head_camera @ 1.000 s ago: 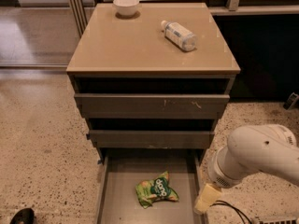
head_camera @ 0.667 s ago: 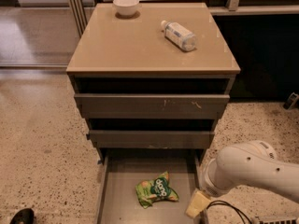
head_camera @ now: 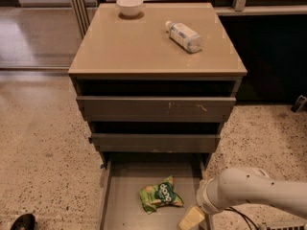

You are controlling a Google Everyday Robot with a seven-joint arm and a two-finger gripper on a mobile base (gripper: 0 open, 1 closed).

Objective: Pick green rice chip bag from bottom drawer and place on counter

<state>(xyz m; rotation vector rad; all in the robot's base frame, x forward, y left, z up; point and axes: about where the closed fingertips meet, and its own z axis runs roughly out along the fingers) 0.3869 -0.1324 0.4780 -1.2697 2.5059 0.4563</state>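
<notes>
The green rice chip bag [head_camera: 161, 194] lies flat on the grey floor of the open bottom drawer [head_camera: 125, 195], near its middle. My gripper [head_camera: 192, 218] hangs at the end of the white arm, low over the drawer's right side, a short way right of the bag and apart from it. Only its pale yellowish tip shows at the lower edge of the view. The tan counter [head_camera: 134, 44] tops the cabinet above.
A white bowl [head_camera: 130, 5] stands at the counter's back left. A plastic bottle [head_camera: 184, 36] lies on its side at the back right. Two upper grey drawers [head_camera: 156, 108] sit slightly pulled out. Speckled floor surrounds the cabinet.
The arm has swung left and lower, bringing the gripper closer to the bag over the drawer's right side. The bag has not moved.
</notes>
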